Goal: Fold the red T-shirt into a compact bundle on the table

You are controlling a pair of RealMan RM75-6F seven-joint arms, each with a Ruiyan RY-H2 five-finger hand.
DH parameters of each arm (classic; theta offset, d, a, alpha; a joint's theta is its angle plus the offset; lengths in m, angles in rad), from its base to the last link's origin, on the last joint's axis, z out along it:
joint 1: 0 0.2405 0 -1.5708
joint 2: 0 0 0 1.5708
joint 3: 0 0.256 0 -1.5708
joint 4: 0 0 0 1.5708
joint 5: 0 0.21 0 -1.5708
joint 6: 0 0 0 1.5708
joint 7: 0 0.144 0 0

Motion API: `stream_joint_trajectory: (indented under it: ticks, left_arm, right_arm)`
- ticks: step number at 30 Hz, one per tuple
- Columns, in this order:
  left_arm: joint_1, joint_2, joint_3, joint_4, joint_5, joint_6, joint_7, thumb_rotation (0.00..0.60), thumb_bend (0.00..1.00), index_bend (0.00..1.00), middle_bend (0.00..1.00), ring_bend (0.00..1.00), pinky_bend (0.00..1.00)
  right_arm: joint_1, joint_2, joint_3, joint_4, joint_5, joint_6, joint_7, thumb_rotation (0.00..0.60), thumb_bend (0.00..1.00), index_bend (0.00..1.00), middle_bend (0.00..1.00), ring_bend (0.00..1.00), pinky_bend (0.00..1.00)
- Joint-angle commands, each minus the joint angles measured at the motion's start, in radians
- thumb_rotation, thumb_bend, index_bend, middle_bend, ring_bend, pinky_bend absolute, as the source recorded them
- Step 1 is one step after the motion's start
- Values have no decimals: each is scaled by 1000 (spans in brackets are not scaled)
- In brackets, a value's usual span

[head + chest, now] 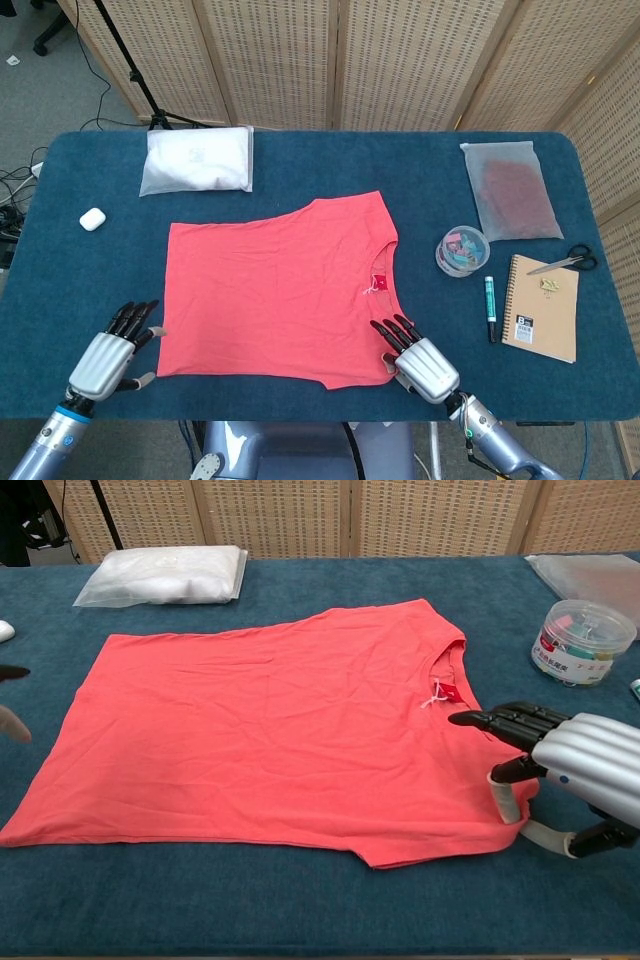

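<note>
Flat red cotton T-shirt (275, 290) spread between hands. Right hand (418, 362) at near shoulder corner, fingers extended over fabric, grip unclear. Left hand (108, 357) beside hem corner, fingers apart, empty.

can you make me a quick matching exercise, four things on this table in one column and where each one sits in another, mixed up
Things:
1. scissors
2. white earbud case
3. green marker
4. right hand

Places:
A. at the red T-shirt front edge, below the collar
B. between clip tub and notebook
C. left side of table, near white packet
D. lying on the notebook's top edge

Pairs: 1-D, 2-C, 3-B, 4-A
</note>
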Motion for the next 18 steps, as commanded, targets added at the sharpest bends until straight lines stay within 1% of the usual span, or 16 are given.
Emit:
stream_joint_trajectory:
  ticks: [1,9,18]
  left_arm:
    - [5,-40,25,50,7,-23,-6,600,142,382,0,0,0]
    - [14,-84,30,119,-2,-13,-25,600,174,438,0,0,0]
    - [10,-111,23,152,-11,-6,-46,600,239,451,0,0,0]
  right_arm:
    - [1,1,1,-1,2,1,0,600,466,592,0,0,0]
    - [3,6,2,-6,6,6,2,600,466,592,0,0,0]
    - [5,8,2,-9,11,6,0,600,466,592,0,0,0]
